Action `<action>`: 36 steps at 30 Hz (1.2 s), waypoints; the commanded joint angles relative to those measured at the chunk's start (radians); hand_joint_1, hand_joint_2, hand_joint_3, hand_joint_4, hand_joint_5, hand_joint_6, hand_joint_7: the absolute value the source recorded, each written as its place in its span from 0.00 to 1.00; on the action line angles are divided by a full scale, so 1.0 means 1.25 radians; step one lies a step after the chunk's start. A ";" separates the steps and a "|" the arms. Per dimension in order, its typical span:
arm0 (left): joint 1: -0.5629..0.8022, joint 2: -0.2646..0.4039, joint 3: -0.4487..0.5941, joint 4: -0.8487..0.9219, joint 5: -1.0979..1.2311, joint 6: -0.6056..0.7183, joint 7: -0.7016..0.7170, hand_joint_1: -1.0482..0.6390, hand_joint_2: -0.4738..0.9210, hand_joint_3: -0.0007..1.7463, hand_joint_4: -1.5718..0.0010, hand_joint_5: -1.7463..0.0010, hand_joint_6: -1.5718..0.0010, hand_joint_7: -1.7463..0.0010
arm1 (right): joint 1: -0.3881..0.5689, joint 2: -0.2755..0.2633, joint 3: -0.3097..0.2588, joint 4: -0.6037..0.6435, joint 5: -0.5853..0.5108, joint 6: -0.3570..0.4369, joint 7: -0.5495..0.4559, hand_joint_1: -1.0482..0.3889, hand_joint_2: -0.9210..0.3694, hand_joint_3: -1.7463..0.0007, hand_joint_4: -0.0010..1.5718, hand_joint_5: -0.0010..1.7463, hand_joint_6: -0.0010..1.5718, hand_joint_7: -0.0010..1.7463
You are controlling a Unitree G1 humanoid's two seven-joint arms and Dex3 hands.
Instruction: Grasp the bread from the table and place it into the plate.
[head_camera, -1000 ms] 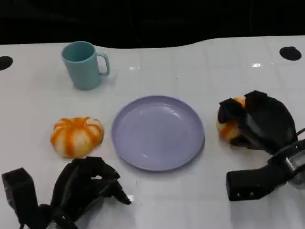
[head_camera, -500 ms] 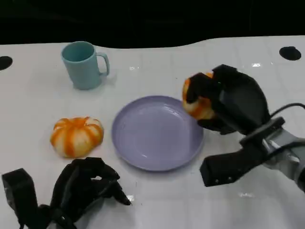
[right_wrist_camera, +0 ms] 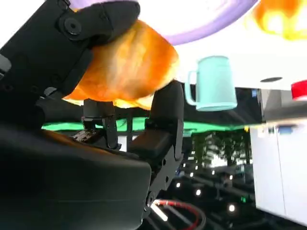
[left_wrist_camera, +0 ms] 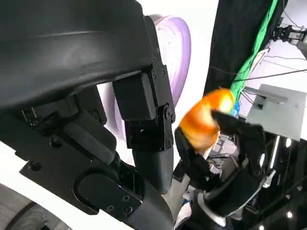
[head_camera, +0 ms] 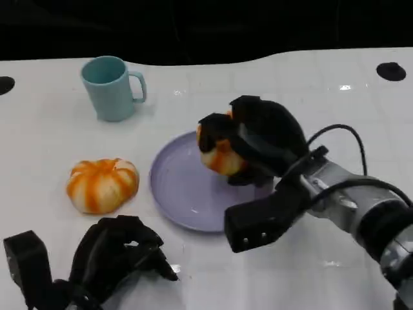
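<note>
We see the right hand [head_camera: 258, 139] gripping the bread [head_camera: 219, 155], carried in a second from the table's right side to above the purple plate [head_camera: 177, 194] — only lowering and release remain, we judge. The left hand [head_camera: 113, 258] rests curled and empty — a second bread [head_camera: 103, 184] lies beside the plate.

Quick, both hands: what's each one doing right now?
Left hand: curled closed, holding nothing.
Right hand: holding the orange striped bread roll over the round lilac plate.

A light teal mug [head_camera: 111, 86] stands upright at the far left of the white surface [head_camera: 290, 90], its handle turned toward the right, with dark round marks [head_camera: 391, 71] near the far corners.
</note>
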 commanded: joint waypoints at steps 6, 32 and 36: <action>0.008 0.010 0.001 -0.008 0.002 -0.011 0.006 0.00 0.83 0.00 0.00 0.65 0.00 0.81 | -0.020 0.042 -0.013 0.097 0.052 -0.032 0.022 0.57 0.06 0.98 0.58 0.92 0.79 0.17; 0.012 0.012 -0.002 -0.013 0.006 -0.013 0.011 0.00 0.83 0.00 0.00 0.65 0.00 0.80 | 0.049 0.014 -0.068 -0.038 0.153 0.015 0.301 0.20 0.00 0.81 0.03 0.14 0.12 0.00; 0.013 0.009 -0.003 -0.017 0.004 -0.009 0.012 0.00 0.83 0.00 0.00 0.65 0.00 0.80 | 0.080 -0.019 -0.081 -0.105 0.166 0.008 0.333 0.19 0.00 0.82 0.03 0.15 0.12 0.00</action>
